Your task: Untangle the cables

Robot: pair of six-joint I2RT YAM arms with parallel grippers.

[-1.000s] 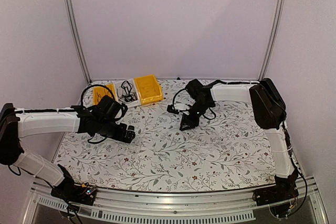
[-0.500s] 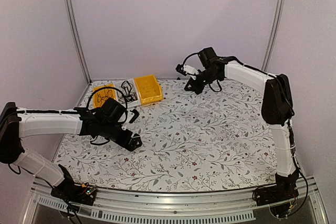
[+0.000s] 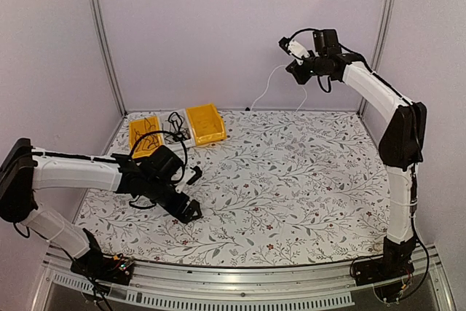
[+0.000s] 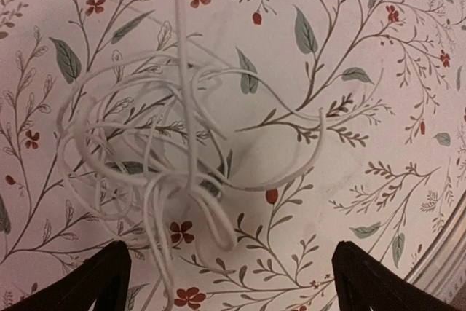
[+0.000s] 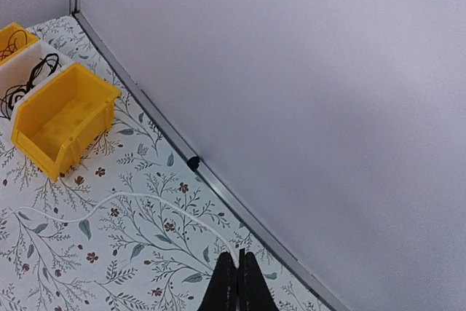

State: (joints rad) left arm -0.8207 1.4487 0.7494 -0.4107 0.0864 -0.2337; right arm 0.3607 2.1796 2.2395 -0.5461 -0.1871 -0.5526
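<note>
At the far left of the table [image 3: 291, 180] stands a row of three bins. The leftmost yellow bin [image 3: 143, 134] has thin black cords lying in it. Just to its right, a white bin [image 5: 45, 54] holds more black cables [image 5: 28, 82] in loose coils. The second yellow bin [image 3: 205, 123] comes next in the row, with nothing showing inside it in the right wrist view.

The left arm reaches low over the near left part of the table. The left gripper [image 3: 188, 209] hangs just above the cloth with its jaws wide apart and nothing between them. Its wrist camera looks straight down on the white cable [image 4: 182, 71]. Most of that cable lies as a tangled heap of loops on the flowered cloth, just ahead of the two dark fingers [image 4: 102, 282]. One strand rises out of the heap toward the camera.

At the far right, the right arm is lifted high against the back wall. The right gripper [image 5: 234, 273] has its jaws pressed together, clamped on the white cable. In the top view the thin white line hangs from it down toward the far edge of the table. In the right wrist view the line curves away leftward across the cloth, passing on the near side of the second yellow bin.
</note>
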